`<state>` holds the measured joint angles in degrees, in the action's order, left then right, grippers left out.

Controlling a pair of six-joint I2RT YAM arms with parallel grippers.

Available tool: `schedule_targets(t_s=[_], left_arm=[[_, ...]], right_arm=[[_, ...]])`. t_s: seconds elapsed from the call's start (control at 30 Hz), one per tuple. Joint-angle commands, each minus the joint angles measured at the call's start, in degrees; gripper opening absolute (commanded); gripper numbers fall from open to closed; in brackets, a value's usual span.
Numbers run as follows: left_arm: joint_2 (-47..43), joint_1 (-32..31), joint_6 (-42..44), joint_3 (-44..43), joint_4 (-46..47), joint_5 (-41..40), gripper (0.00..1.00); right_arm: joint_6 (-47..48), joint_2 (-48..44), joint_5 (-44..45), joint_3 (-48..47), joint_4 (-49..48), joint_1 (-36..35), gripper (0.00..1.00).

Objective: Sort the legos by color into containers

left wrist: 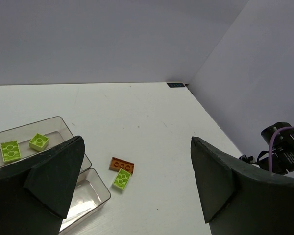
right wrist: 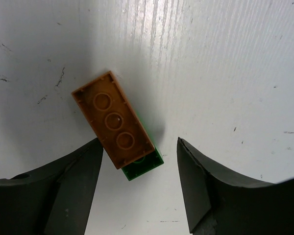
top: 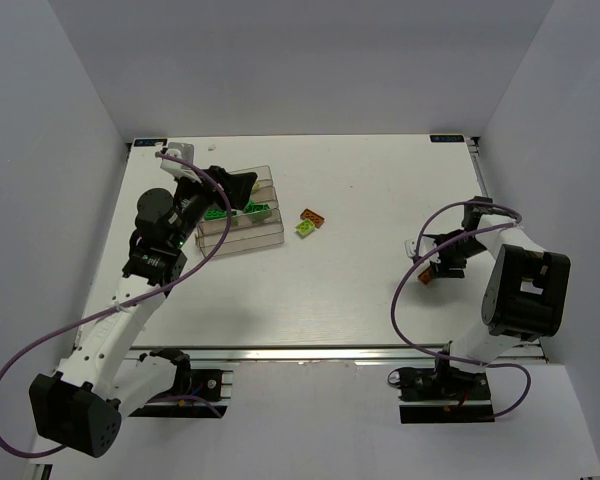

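Legos lay in three groups on the white surface (top: 360, 300). Near the middle, a loose orange brick (top: 314, 215) and a loose lime brick (top: 305, 229) touched one another, just to the right of the containers (top: 268, 238), a stepped cluster of clear bins at the left rear.

In the left wrist view, the same pair, orange (left wrist: 121, 164) and lime (left wrist: 121, 178), lay just beyond the corner of the nearest bin (left wrist: 95, 190). Two binned lime bricks (left wrist: 10, 150) rested studs up in a farther bin, near each other but apart. From above, green bricks (top: 220, 213) showed inside the cluster, partly hidden by the arm; which bin held them could not be told.

The left end effector (top: 242, 190) hovered over the containers. Its fingers (left wrist: 54, 176) were spread wide with nothing between them.

At the right side of the surface, the right end effector (top: 435, 268) pointed down over a small stack. An upturned orange brick (right wrist: 112, 120), its hollow underside facing the camera, lay askew on a green base brick (right wrist: 146, 166), of which only one corner showed. The stack sat at the tips of the right end effector (right wrist: 139, 142). Its jaws were released, one finger (right wrist: 73, 188) just beside the orange brick and the other standing clear of the stack.
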<state>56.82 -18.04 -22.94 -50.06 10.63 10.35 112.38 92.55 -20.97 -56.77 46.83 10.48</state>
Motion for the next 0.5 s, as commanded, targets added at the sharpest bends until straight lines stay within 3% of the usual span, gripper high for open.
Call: schedule_targets(t_s=[0.0,0.47], left_arm=[[-0.21,-0.24,0.53,-1.26,-0.44,0.11,0.98],[-0.48,-0.24,0.53,-1.26,-0.35,0.11,0.98]], right_arm=[[1.18,-1.15,-0.91,0.26,2.39,-0.72,0.67],[-1.28,1.31,2.51,-0.27,0.9,-0.72,0.74]])
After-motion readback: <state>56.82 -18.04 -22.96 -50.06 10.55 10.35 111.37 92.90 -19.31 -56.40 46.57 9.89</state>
